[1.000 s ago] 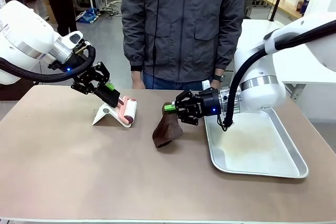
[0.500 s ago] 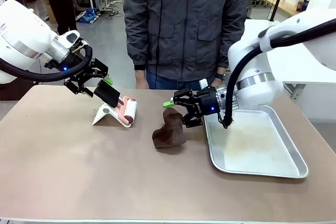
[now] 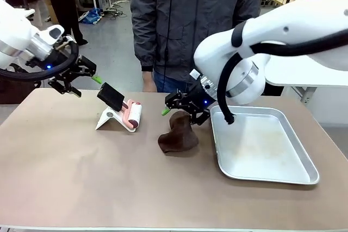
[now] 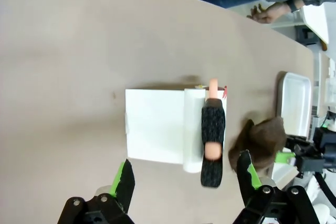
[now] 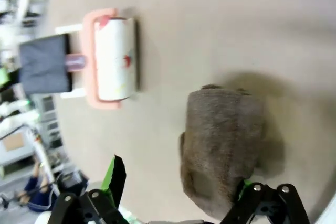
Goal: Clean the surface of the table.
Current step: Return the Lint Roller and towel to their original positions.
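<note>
The tan-brown table [image 3: 81, 177] holds a lint roller [image 3: 133, 115] with a black handle, leaning on a white stand [image 3: 107, 118]. A crumpled brown cloth [image 3: 176, 134] lies near the middle. My left gripper [image 3: 86, 84] hovers open to the left of the roller handle, apart from it. In the left wrist view the roller [image 4: 212, 135] and stand [image 4: 157, 127] lie ahead of the open left gripper [image 4: 185, 179]. My right gripper [image 3: 179, 113] is open just above the cloth's top. In the right wrist view the cloth [image 5: 223, 140] lies under the open right gripper [image 5: 178, 182], with the roller [image 5: 113, 66] beyond.
A shallow silver tray [image 3: 296, 175] lies on the table's right part, right of the cloth. A person in a dark jacket [image 3: 190, 20] stands at the far edge, hands [image 4: 268, 10] near the table rim. The near half of the table is bare.
Both grippers opened. The left let go of the roller handle and drew back to the left. The right released the cloth, which slumped onto the table, and that gripper turned nearly in place.
</note>
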